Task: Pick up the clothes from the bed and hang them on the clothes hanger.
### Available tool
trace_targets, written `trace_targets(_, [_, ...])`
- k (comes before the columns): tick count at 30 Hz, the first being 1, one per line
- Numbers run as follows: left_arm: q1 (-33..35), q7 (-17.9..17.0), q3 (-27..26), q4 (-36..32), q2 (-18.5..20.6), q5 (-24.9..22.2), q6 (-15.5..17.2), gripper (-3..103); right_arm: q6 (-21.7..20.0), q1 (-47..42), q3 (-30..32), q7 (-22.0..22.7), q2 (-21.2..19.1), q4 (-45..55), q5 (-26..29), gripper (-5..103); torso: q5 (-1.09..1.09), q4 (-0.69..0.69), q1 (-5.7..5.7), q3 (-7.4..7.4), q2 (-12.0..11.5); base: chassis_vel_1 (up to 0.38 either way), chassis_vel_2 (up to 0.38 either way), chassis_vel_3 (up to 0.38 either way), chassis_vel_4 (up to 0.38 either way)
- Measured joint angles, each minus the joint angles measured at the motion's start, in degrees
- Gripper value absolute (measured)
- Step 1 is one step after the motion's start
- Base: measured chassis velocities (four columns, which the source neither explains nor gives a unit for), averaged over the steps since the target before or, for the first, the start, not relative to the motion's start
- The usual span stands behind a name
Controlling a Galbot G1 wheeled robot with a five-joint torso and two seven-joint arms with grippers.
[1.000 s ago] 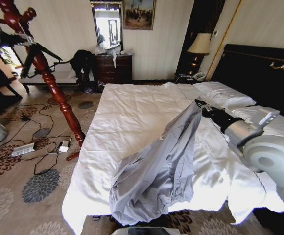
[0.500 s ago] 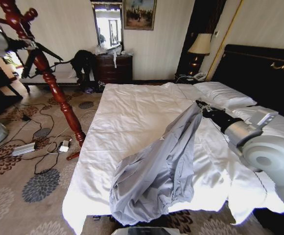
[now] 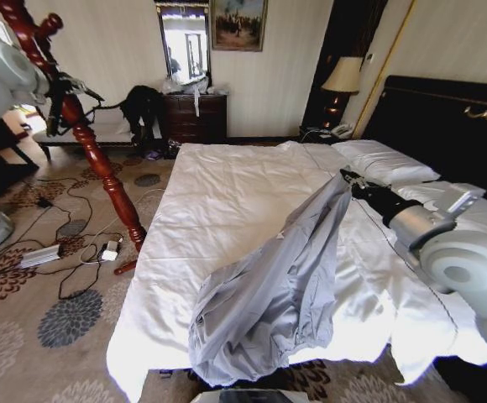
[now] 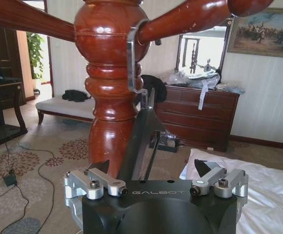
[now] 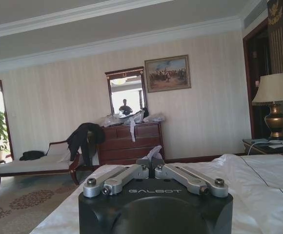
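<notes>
**Shirt lifted off the bed, hanger at the wooden stand**

The right pincer (image 3: 350,179) is clamped on a pinch of the shirt (image 3: 281,285); in the right wrist view its fingers (image 5: 151,163) meet on a tuft of pale fabric. It holds that end raised over the bed (image 3: 227,193), toward the pillows. From there the grey-lavender shirt slopes down across the white sheets, and its bunched lower end hangs over the near long side of the bed.

The left pincer (image 4: 153,168) is well off the bed's left side, up at the red wooden stand (image 3: 84,134). Its fingers stand spread apart, with the black clothes hanger (image 4: 144,141) rising between them. The hanger's silver hook (image 4: 131,58) curls against the stand's turned post, just below the branching arms.
</notes>
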Motion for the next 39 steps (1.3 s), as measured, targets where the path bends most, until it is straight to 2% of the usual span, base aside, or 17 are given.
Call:
trace_targets(2, [0.49,0.28,-0.32,0.52,0.45,0.46,0.0,98,0.06,-0.05,-0.05,-0.13,0.04,0.0,-0.01,1,0.01,-0.01,0.0,0.0,0.0,0.0,0.0,0.0,0.0])
trace_targets(4, [1.09,0.96,-0.63,0.77,0.83,1.01,-0.04,89,0.12,-0.29,-0.08,-0.21,0.06,0.09,-0.05,1,-0.01,-0.03,0.0,0.0,0.0,0.0,0.0,0.0,0.0])
trace_targets(7, [1.43,1.23,-1.07,0.91,1.1,1.22,-0.2,83,0.15,-0.54,-0.06,-0.22,0.06,0.13,-0.09,1,-0.01,0.01,0.0,0.0,0.0,0.0,0.0,0.0,0.0])
trace_targets(11, [1.53,1.37,-1.29,0.86,1.17,1.36,-0.55,61,0.16,-1.27,0.18,-0.21,0.01,0.13,-0.28,1,-0.01,0.0,0.0,0.0,0.0,0.0,0.0,0.0,0.0])
trace_targets(14, [1.53,1.38,-1.29,0.27,0.76,1.37,-0.71,56,0.16,-1.53,0.18,-0.19,0.02,0.2,-0.62,1,0.0,-0.01,0.0,0.0,0.0,0.0,0.0,0.0,0.0])
trace_targets(16, [1.49,1.35,-1.19,-0.16,0.38,1.34,-0.8,45,0.16,-1.66,0.06,-0.18,0.06,0.23,-0.95,1,-0.01,0.0,0.0,0.0,0.0,0.0,0.0,0.0,0.0])
trace_targets(17, [1.49,1.35,-1.19,-0.16,0.38,1.34,-0.8,45,0.16,-1.66,0.06,-0.18,0.06,0.23,-0.95,1,-0.01,0.0,0.0,0.0,0.0,0.0,0.0,0.0,0.0])
trace_targets(20, [1.65,1.39,-0.82,-0.05,0.09,1.65,-1.2,29,0.15,-1.48,-0.5,-0.15,0.1,0.17,-1.19,1,-0.01,0.01,0.0,0.0,0.0,0.0,0.0,0.0,0.0])
trace_targets(21, [1.76,1.42,-0.81,-0.1,-0.01,1.71,-1.38,29,0.15,-1.4,-0.58,-0.13,0.1,0.13,-1.2,1,-0.01,0.01,0.0,0.0,0.0,0.0,0.0,0.0,0.0])
trace_targets(24, [1.86,1.51,-0.8,-0.59,-0.44,1.84,-1.76,18,0.13,-1.31,-0.63,-0.1,-0.03,0.1,-1.18,1,-0.01,0.0,0.0,0.0,0.0,0.0,0.0,0.0,0.0])
trace_targets(32, [1.08,1.61,-0.51,-3.15,-2.36,1.67,-2.54,16,0.11,-1.64,-0.83,-0.03,-0.11,0.22,-1.36,1,-0.02,0.01,0.0,0.0,0.0,0.0,0.0,0.0,0.0])
trace_targets(36, [-0.49,0.98,-0.19,-7.07,-4.66,1.1,-2.43,16,0.11,-1.98,-1.0,-0.03,0.11,0.31,-1.78,1,-0.01,-0.02,0.0,0.0,0.0,0.0,0.0,0.0,0.0])
trace_targets(39, [-3.05,0.55,1.4,-11.73,-7.77,0.87,-2.78,16,0.11,-2.29,-0.97,-0.03,0.28,0.43,-1.92,1,0.0,0.01,0.0,0.0,0.0,0.0,0.0,0.0,0.0])
